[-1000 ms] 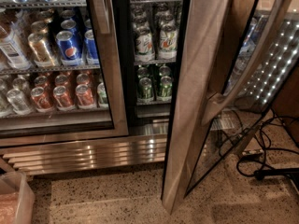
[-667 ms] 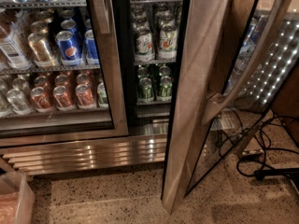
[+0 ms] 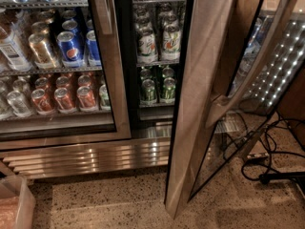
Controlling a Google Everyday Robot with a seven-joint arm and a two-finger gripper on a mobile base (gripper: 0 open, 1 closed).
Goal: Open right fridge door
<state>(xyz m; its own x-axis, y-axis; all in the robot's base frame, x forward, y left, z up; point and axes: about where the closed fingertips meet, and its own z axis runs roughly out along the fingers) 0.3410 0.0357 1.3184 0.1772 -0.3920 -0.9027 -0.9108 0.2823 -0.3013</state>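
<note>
Right fridge door (image 3: pixel 200 104): stands open, swung out toward the camera and seen nearly edge-on. Its wide steel frame runs from the top of the view down to the floor (image 3: pixel 119 199). The bowed handle (image 3: pixel 220 108) sits on its right face, rising toward the upper right.

Around it, note:
- Left door (image 3: pixel 116 80) is closed, with blue Pepsi cans (image 3: pixel 71 46) and a row of orange cans (image 3: pixel 64 99) behind its glass.
- The opened compartment shows green-labelled white cans (image 3: pixel 155 44) above and green cans (image 3: pixel 157 89) on the shelf below.
- A steel grille (image 3: pixel 90 156) runs along the fridge base.
- Black cables (image 3: pixel 271 151) loop on the floor right of the open door, near its lower corner.
- Rows of small lights (image 3: pixel 281 70) show through or beyond the pane.
- A translucent bin (image 3: pixel 14 204) sits at the lower left corner.

Arm and pincer: both lie outside the frame, so you cannot tell the pincer's state or pose. Nothing is touching the handle.
</note>
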